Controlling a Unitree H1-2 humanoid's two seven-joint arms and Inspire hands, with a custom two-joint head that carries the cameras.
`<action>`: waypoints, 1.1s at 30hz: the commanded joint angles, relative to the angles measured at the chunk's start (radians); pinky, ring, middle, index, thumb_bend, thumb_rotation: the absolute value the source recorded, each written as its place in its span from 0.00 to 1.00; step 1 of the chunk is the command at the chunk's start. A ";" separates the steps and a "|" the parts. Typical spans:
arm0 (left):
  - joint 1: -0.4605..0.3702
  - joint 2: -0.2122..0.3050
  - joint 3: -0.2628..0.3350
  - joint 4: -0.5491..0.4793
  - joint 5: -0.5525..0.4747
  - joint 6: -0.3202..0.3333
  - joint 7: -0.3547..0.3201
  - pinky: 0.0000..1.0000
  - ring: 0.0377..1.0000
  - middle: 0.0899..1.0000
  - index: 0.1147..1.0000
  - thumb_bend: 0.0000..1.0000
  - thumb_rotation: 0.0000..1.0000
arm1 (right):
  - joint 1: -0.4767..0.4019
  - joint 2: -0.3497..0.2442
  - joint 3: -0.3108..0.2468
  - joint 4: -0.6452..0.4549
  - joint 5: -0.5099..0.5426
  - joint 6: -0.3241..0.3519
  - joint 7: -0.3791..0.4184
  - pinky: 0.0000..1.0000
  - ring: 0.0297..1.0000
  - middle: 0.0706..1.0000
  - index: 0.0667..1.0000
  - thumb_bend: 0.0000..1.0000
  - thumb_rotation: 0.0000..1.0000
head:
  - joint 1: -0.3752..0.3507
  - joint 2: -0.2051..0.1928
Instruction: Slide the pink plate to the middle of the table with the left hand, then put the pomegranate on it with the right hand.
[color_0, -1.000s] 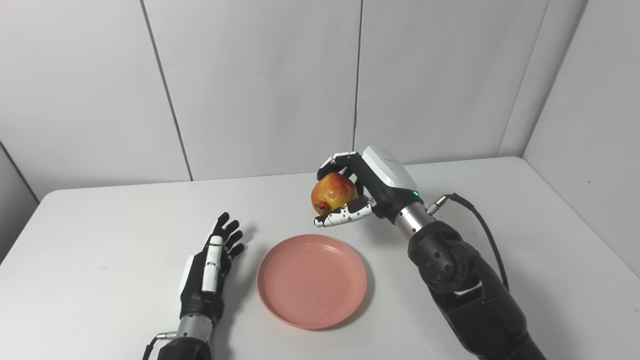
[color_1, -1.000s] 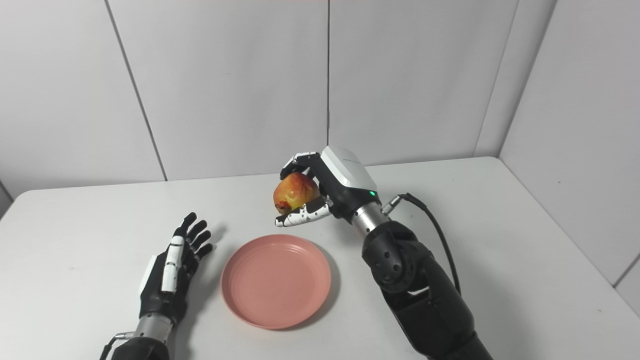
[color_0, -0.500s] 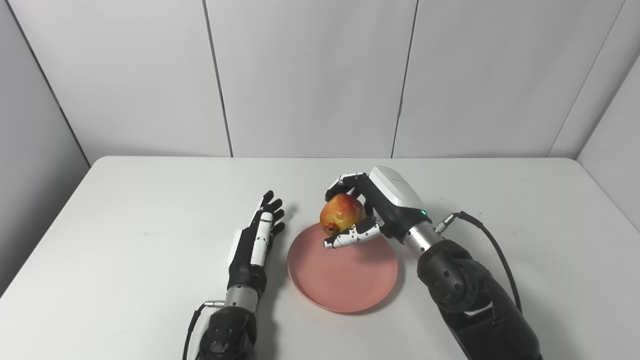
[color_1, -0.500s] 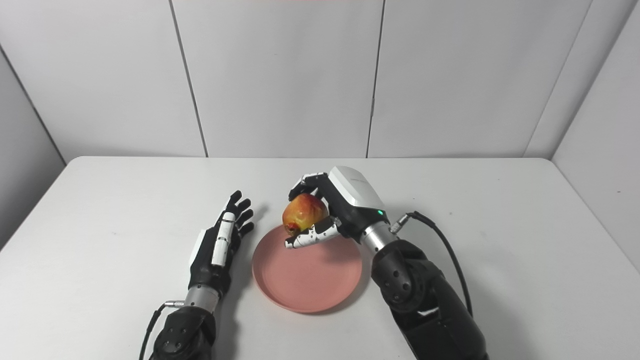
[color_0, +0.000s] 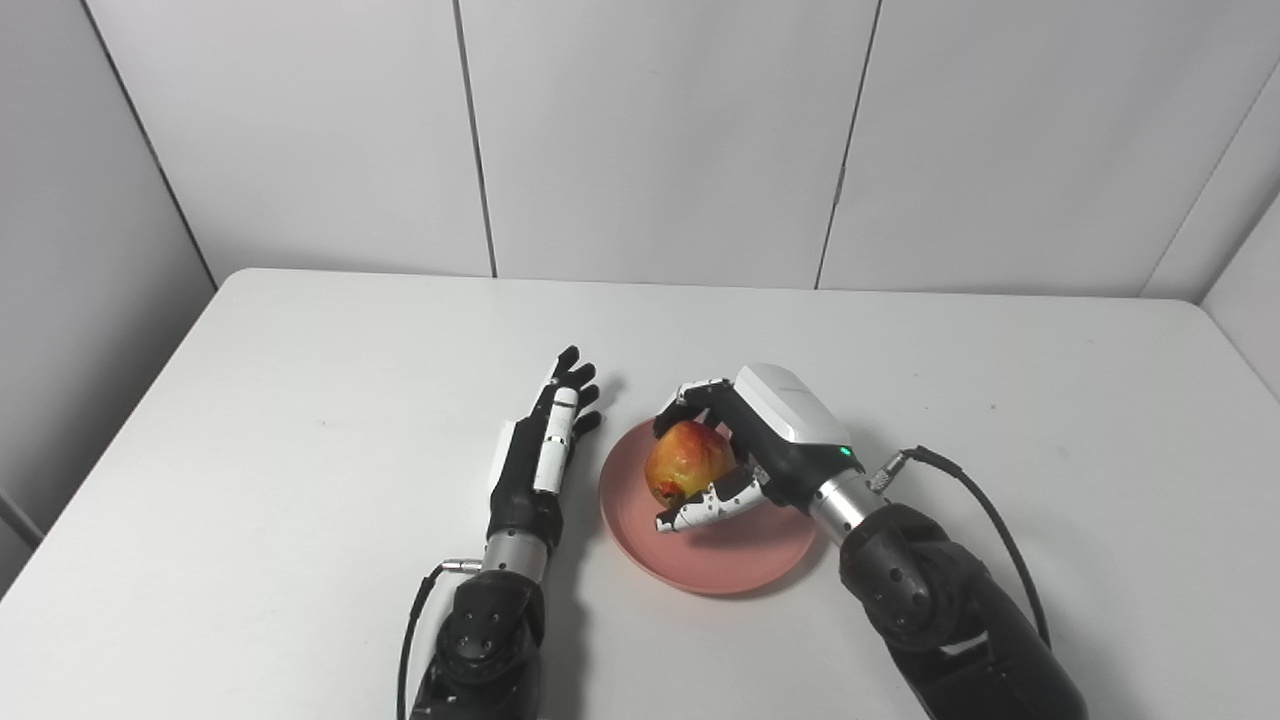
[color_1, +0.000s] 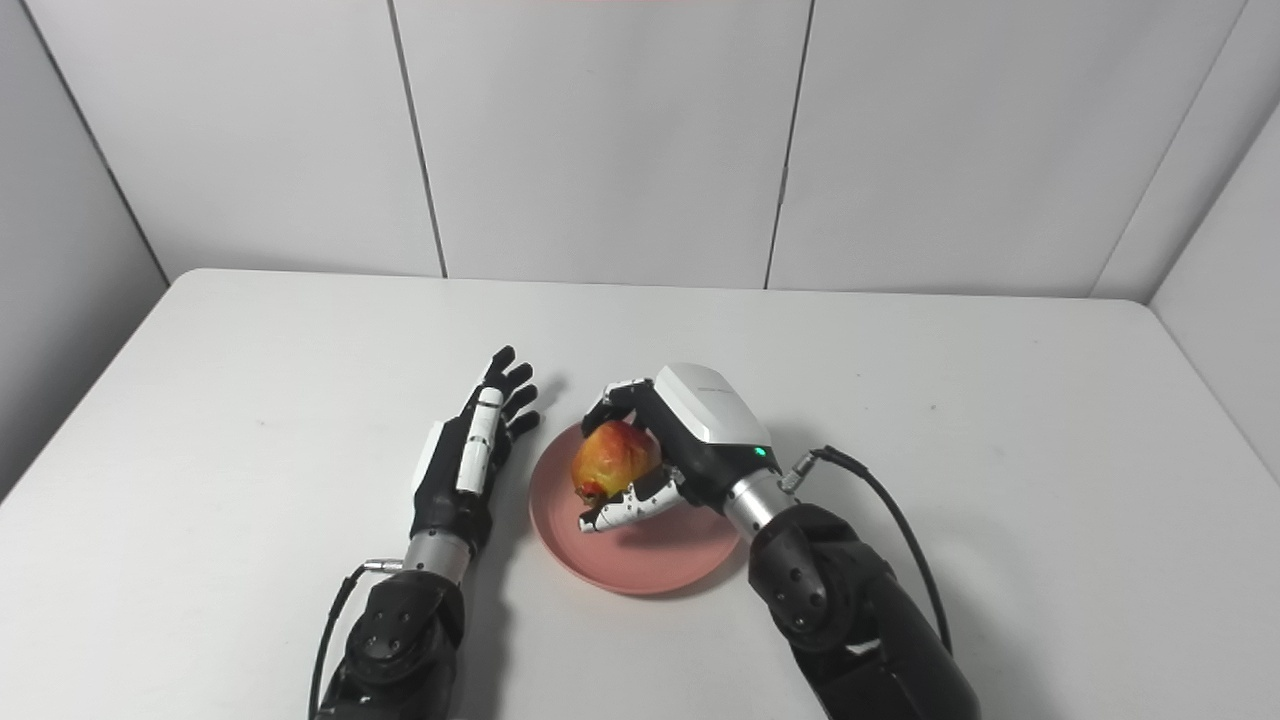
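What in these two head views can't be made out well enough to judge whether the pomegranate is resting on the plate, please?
- Underside of the pomegranate: hidden in both views by the right hand, so contact with the pink plate cannot be told.
- Plate's far right part: covered by that hand.
- Left hand: its palm side faces away, so contact with the plate rim is unclear.
- Both forearms: cut off by the bottom edge.

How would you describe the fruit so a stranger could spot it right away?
Look to the middle of the white table, where a pink plate lies. Just over it, the right hand grips the pomegranate: the only round, red-and-yellow thing there.
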 joint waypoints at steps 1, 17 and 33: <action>-0.019 -0.015 -0.005 -0.010 0.006 0.018 0.012 0.87 0.91 0.92 0.91 0.38 1.00 | -0.026 0.010 -0.005 -0.034 -0.009 -0.021 -0.006 0.23 0.28 0.33 0.46 0.48 0.04 | 0.003 0.004; -0.020 -0.022 -0.002 -0.015 0.005 0.023 0.008 0.88 0.91 0.92 0.91 0.39 1.00 | -0.027 -0.022 0.037 0.002 -0.118 -0.087 -0.043 0.34 0.38 0.41 0.45 0.50 0.13 | 0.004 0.012; -0.020 -0.021 -0.001 -0.013 0.004 0.019 0.008 0.87 0.90 0.91 0.90 0.39 1.00 | -0.031 -0.043 0.049 0.005 -0.198 -0.091 -0.018 0.42 0.43 0.46 0.45 0.50 0.14 | -0.002 0.012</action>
